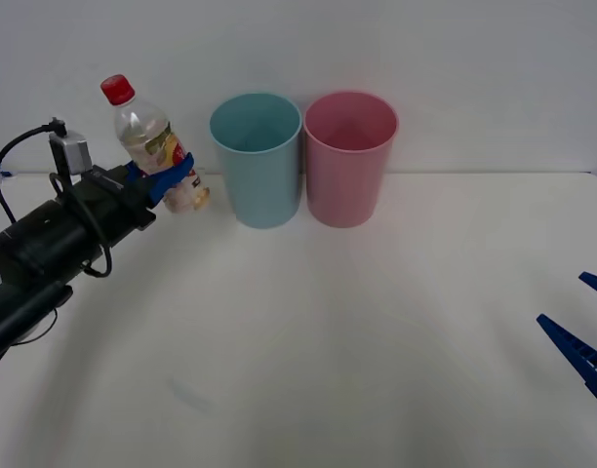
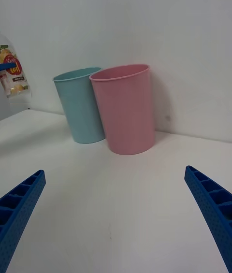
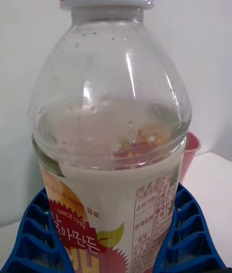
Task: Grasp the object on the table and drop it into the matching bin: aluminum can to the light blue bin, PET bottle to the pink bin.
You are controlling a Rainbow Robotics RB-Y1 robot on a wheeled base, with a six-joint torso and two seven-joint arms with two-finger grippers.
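Note:
My left gripper is shut on the PET bottle, a clear bottle with a red cap and a white-orange label. It holds the bottle lifted off the table, tilted slightly, just left of the light blue bin. The pink bin stands right of the blue one, touching it. Up close, the bottle sits between the blue fingers, with the pink bin's rim behind it. My right gripper is held open in the air at the table's right edge, facing the pink bin and the light blue bin.
A white wall rises right behind the bins. The white tabletop stretches wide in front of the bins and between the two arms. A black cable loops over my left arm.

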